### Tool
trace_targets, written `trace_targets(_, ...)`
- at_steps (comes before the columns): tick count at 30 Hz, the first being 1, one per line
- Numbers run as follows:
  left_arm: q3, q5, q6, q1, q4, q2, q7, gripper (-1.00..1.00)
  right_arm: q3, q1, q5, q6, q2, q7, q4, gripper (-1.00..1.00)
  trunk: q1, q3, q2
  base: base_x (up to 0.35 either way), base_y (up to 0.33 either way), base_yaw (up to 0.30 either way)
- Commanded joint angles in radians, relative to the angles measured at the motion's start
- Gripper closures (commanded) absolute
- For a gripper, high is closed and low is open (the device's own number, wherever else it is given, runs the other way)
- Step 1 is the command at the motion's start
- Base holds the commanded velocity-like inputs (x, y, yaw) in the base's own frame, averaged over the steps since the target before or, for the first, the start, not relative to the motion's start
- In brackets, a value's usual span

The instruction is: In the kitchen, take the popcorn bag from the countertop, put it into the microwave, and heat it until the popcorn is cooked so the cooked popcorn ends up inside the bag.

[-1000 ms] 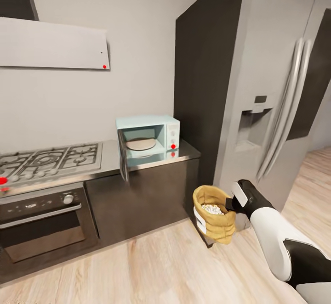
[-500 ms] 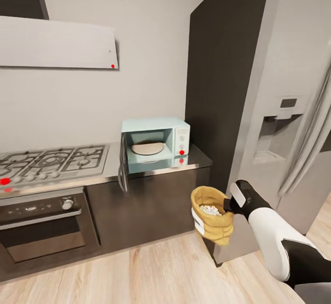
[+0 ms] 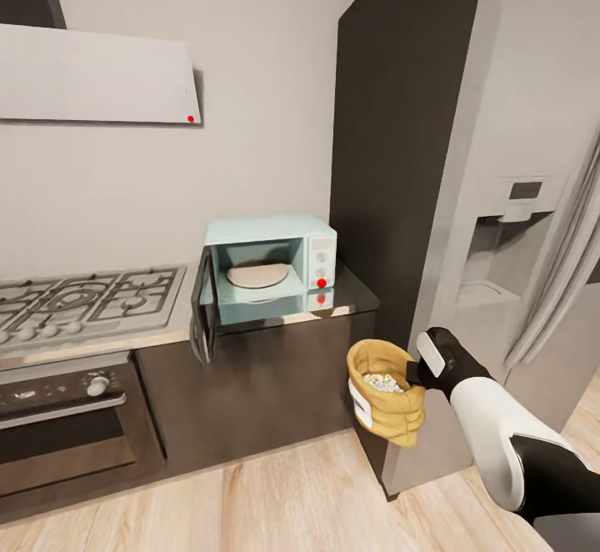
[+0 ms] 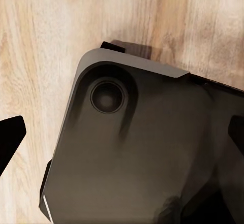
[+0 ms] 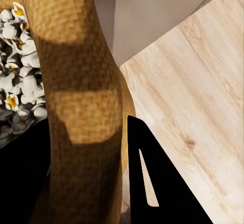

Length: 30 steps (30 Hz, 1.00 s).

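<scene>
My right gripper (image 3: 411, 373) is shut on the rolled rim of the popcorn bag (image 3: 385, 393), holding it upright in the air in front of the dark cabinet, below the countertop (image 3: 354, 293). White popped kernels (image 5: 15, 76) fill the bag (image 5: 84, 107), and a black finger (image 5: 152, 188) presses on its rim. On the countertop's right end stands the pale blue microwave (image 3: 275, 262), its door (image 3: 202, 308) swung open to the left and a round plate inside. My left gripper (image 4: 122, 137) hangs open over the robot's dark base and the wooden floor.
A steel gas hob (image 3: 83, 298) lies left of the microwave, over a black built-in oven (image 3: 67, 427). A tall dark panel (image 3: 392, 118) and a grey fridge (image 3: 525, 202) rise at the right. Wooden floor (image 3: 275, 494) stretches before the cabinets.
The whole picture has shifted, so the camera moved; the fridge now stands larger at the right. The bag stays in my right gripper at the same spot in view.
</scene>
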Motion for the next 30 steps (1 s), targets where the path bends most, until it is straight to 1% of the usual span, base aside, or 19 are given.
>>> trace_targets(1,0.008,-0.001,-0.001,0.0,-0.001,0.0,0.0,-1.0,-0.002,-0.001,-0.011,0.002,0.0,-0.009,-0.001,1.0,0.0,-0.001,-0.001,0.002,-0.001,0.0)
trace_targets(6,0.008,-0.001,-0.001,0.0,-0.001,-0.001,0.0,-1.0,-0.002,-0.001,-0.009,0.002,0.0,-0.009,0.0,1.0,0.0,-0.001,-0.001,0.0,0.0,0.0)
trace_targets(9,0.008,-0.001,-0.001,0.0,-0.001,-0.001,0.0,-1.0,-0.002,-0.001,0.007,0.002,0.002,-0.008,0.0,1.0,0.0,-0.001,-0.001,0.0,0.0,0.0)
trace_targets(12,0.007,-0.001,-0.002,0.0,-0.001,-0.001,0.0,-1.0,0.0,-0.001,0.009,0.004,0.002,-0.008,0.0,1.0,0.0,-0.001,-0.001,0.0,0.0,0.0)
trace_targets(15,0.007,-0.001,-0.002,0.0,-0.001,-0.002,0.0,-1.0,-0.001,-0.001,0.01,0.041,0.01,-0.008,-0.008,1.0,0.0,-0.001,-0.001,0.0,0.0,0.0)
trace_targets(18,0.006,-0.001,-0.002,0.0,-0.001,-0.002,0.0,-1.0,-0.002,-0.001,0.012,0.121,0.025,-0.007,-0.028,1.0,0.0,-0.001,-0.001,0.0,0.0,0.0)
trace_targets(19,0.006,-0.001,-0.002,0.0,-0.001,-0.002,0.0,-1.0,-0.002,-0.001,0.012,0.121,0.03,-0.006,-0.05,1.0,0.0,-0.001,-0.001,0.0,0.0,0.0)
trace_targets(21,0.006,-0.001,-0.002,0.0,-0.001,-0.002,0.0,-1.0,-0.002,-0.001,0.011,0.121,0.055,-0.007,-0.118,1.0,0.0,-0.001,-0.001,0.0,0.0,0.0)
trace_targets(24,0.006,-0.001,-0.002,0.0,-0.001,-0.002,0.0,-1.0,-0.002,-0.001,0.011,0.121,0.081,-0.006,-0.218,1.0,0.0,-0.001,-0.001,0.0,0.0,0.0)
trace_targets(27,0.006,-0.001,-0.001,0.0,-0.001,-0.002,0.0,-1.0,-0.002,-0.001,0.01,0.121,0.127,-0.006,-0.328,1.0,0.0,-0.001,-0.001,0.0,0.0,0.0)
trace_targets(28,0.006,-0.001,-0.001,0.0,-0.001,-0.002,0.0,-1.0,-0.002,-0.001,0.009,0.121,0.155,-0.006,-0.355,1.0,0.0,-0.001,-0.001,0.0,0.0,0.0)
trace_targets(30,0.006,-0.001,-0.001,0.0,-0.001,-0.002,0.0,-1.0,-0.002,-0.001,0.011,0.121,0.18,-0.008,-0.362,1.0,0.0,-0.001,-0.001,0.0,0.0,0.0)
